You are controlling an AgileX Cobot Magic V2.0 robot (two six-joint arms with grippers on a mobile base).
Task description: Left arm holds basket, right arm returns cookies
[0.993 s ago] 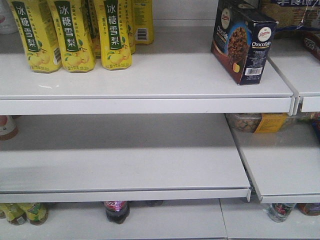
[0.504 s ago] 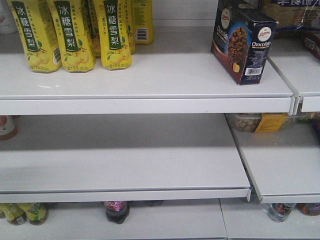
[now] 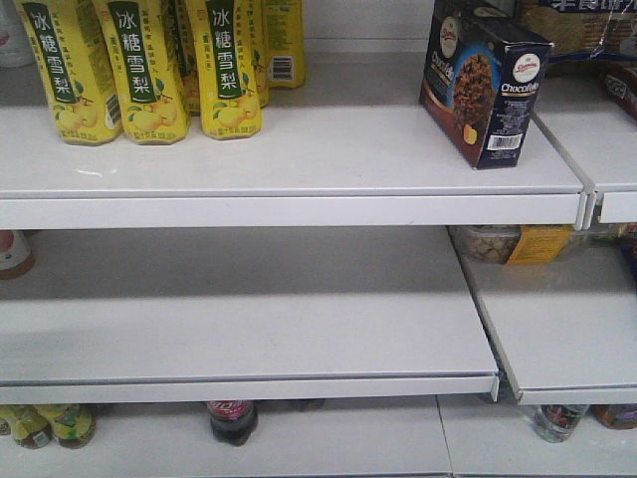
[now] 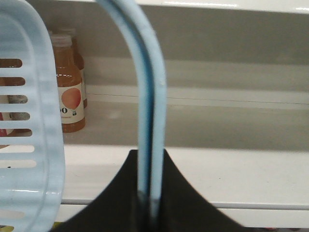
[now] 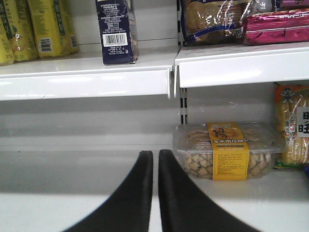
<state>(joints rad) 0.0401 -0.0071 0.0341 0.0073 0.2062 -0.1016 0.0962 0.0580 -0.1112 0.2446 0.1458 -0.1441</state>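
On the upper shelf (image 3: 299, 159) in the front view, at least four yellow drink bottles (image 3: 139, 70) stand at the left, their tops cut off by the frame and the rear one mostly hidden. Further right, the single cookies (image 3: 485, 80) carton stands upright, long axis vertical, turned so one corner faces the camera and its barcode side angles right; its top edge is cropped. Neither arm shows there.

In the left wrist view, only part of the basket (image 4: 29, 135) wall shows at the left, and the left gripper (image 4: 147, 198) is clamped on the blue strap handle (image 4: 149, 106), which rises upright between its jaws.

In the right wrist view, the right gripper (image 5: 155, 188) has its two fingers nearly together, holding nothing, below the carton's shelf.
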